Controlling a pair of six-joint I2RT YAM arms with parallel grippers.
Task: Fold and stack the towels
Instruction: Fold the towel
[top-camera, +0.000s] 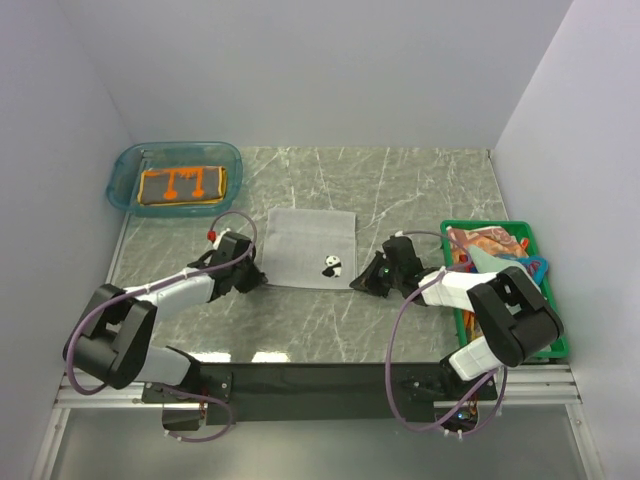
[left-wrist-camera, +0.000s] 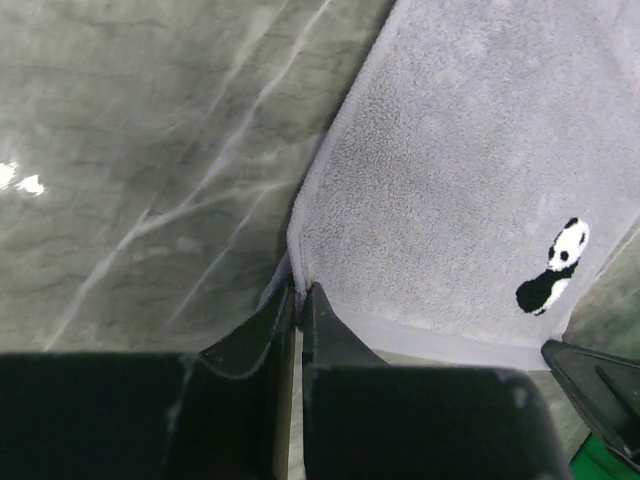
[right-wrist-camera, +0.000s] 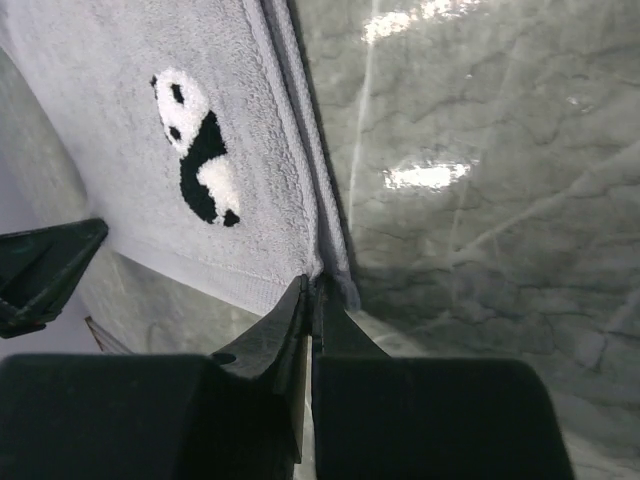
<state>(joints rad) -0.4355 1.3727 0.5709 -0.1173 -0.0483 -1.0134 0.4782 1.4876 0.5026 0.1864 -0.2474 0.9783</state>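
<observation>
Two near corners of grey towel (top-camera: 310, 240), clamped in left hand (left-wrist-camera: 298, 292), right hand (right-wrist-camera: 312, 287); panda emblem (left-wrist-camera: 553, 268)

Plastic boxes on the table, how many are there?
2: a clear teal plastic tub at the back left, and a green plastic crate at the right edge. No others show.

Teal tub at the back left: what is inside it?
Inside the teal tub lies a folded orange-brown towel with orange lines on top. Whether another towel sits beneath it cannot be seen.
</observation>
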